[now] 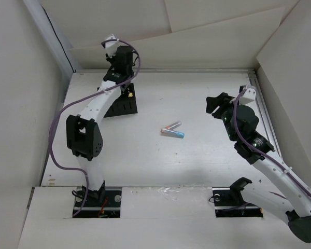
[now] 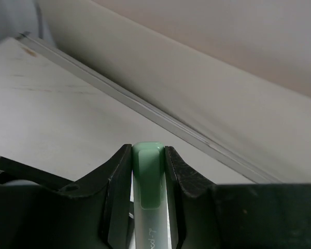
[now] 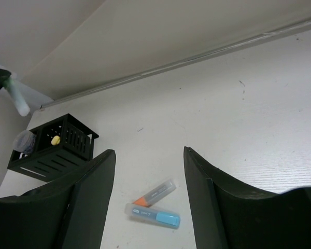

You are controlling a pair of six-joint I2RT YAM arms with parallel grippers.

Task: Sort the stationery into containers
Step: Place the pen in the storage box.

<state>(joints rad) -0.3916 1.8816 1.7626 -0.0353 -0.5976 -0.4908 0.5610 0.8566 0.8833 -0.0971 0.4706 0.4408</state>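
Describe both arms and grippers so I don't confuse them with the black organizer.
The left arm and right arm have white links, boxy black joint housings and a purple cable alongside. The left gripper and right gripper have matte black, wedge-shaped fingers.

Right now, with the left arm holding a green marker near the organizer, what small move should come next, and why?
Probably ease the left gripper down toward the black organizer before any release. Its jaws are shut on the pale green marker, and the right wrist view shows that marker hanging above the organizer, not yet inside a compartment.
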